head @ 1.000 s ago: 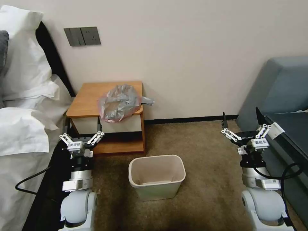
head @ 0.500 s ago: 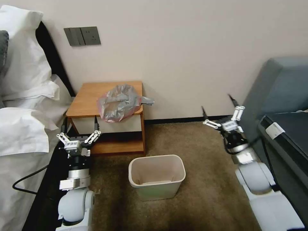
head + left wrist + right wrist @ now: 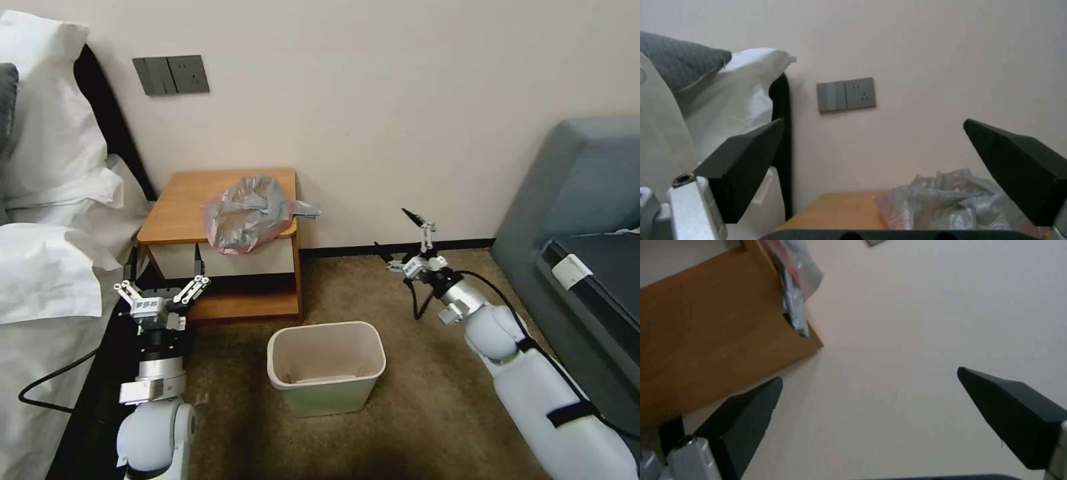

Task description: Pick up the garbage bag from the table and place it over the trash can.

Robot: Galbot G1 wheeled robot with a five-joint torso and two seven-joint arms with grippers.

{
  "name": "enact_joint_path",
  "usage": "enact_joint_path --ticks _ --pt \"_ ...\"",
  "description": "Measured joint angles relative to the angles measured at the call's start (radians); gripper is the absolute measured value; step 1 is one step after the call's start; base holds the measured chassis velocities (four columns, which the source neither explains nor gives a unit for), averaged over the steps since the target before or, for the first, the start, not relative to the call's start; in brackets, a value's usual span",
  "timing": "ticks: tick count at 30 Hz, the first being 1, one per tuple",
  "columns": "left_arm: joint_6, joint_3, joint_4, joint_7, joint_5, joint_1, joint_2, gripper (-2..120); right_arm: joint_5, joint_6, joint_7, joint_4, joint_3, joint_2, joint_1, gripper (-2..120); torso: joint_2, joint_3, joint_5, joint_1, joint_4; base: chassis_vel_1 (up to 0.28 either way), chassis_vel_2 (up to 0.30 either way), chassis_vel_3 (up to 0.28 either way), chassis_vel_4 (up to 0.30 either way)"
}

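Note:
The garbage bag (image 3: 248, 215), crinkled grey film with a pinkish edge, lies on the table (image 3: 181, 200) at its front right, overhanging the front edge. The cream trash can (image 3: 325, 327) stands upright on the carpet in front of the table. My right gripper (image 3: 393, 231) hangs open in the air to the right of the table, below its top and turned toward it. From the right wrist, the table's wooden side (image 3: 706, 340) and a hanging strip of the bag (image 3: 793, 296) lie beyond the right gripper (image 3: 869, 375). My left gripper (image 3: 167, 261) is open, raised before the table's left front; the bag (image 3: 947, 200) lies past the left gripper (image 3: 873, 121).
A bed with white pillows (image 3: 53, 167) borders the left side. A grey sofa (image 3: 580, 200) stands at the right. A grey switch plate (image 3: 171, 75) is on the wall. A black cable (image 3: 53, 383) loops by the left arm. Carpet surrounds the can.
My right arm has swung from beside the sofa leftward and forward toward the table, its gripper turning sideways. The left arm shifted slightly left. Bag and can stayed put.

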Motion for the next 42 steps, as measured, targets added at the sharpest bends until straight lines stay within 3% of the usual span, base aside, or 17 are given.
enact_joint_path --ticks 10,17,30,42 --pt "-0.017 0.003 0.016 0.001 0.002 -0.004 -0.010 100 -0.225 0.058 0.014 -0.228 -0.136 0.072 0.246 100 0.000 0.000 -0.0003 0.000 0.0000 0.000 0.000 0.000 0.000" --pt "-0.026 -0.008 0.027 0.000 -0.011 -0.008 -0.009 100 -0.302 0.064 0.038 -0.366 -0.229 0.126 0.346 100 0.000 0.000 -0.0002 0.000 0.0000 0.000 0.000 0.000 0.000" --pt "-0.037 -0.025 0.036 0.000 -0.026 -0.009 -0.010 100 -0.340 0.058 0.056 -0.516 -0.306 0.209 0.490 100 0.000 0.000 -0.0001 0.000 -0.0001 0.000 0.000 0.000 0.000" --pt "-0.041 -0.034 0.044 -0.001 -0.027 -0.015 -0.021 100 -0.340 0.049 0.059 -0.566 -0.351 0.277 0.566 100 0.000 0.000 -0.0001 0.000 0.0000 0.000 0.000 0.000 0.000"
